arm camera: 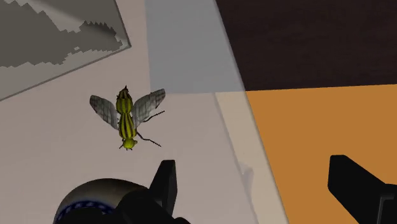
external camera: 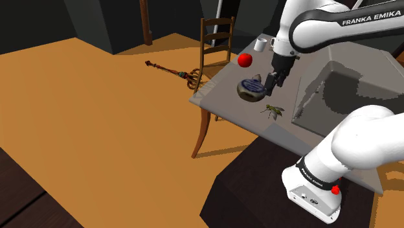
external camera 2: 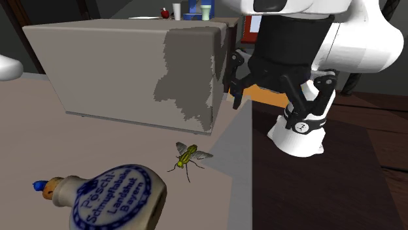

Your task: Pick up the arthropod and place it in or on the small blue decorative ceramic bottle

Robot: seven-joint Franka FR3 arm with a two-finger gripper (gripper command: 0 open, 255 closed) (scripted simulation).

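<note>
Grey table (external camera: 223, 92) on orange floor (external camera: 97, 123) holds the fly (external camera: 273, 111) near the bottle (external camera: 251, 89).

A grey table (external camera: 219, 94) carries a round, flattish bottle (external camera: 251, 89) with a blue mark on its face, lying a little in from the corner that juts toward the orange floor (external camera: 97, 129). The black gripper (external camera: 270, 82) hangs just beside it, pointing down. A yellow-green fly (external camera: 272, 111) sits near the edge facing the dark stand (external camera: 259, 188). A red ball (external camera: 245, 60) lies by the edge next to the wooden chair (external camera: 215, 42), with a white cup (external camera: 260, 44) near the far corner. A large grey box (external camera: 349, 84) stands further in.
</note>
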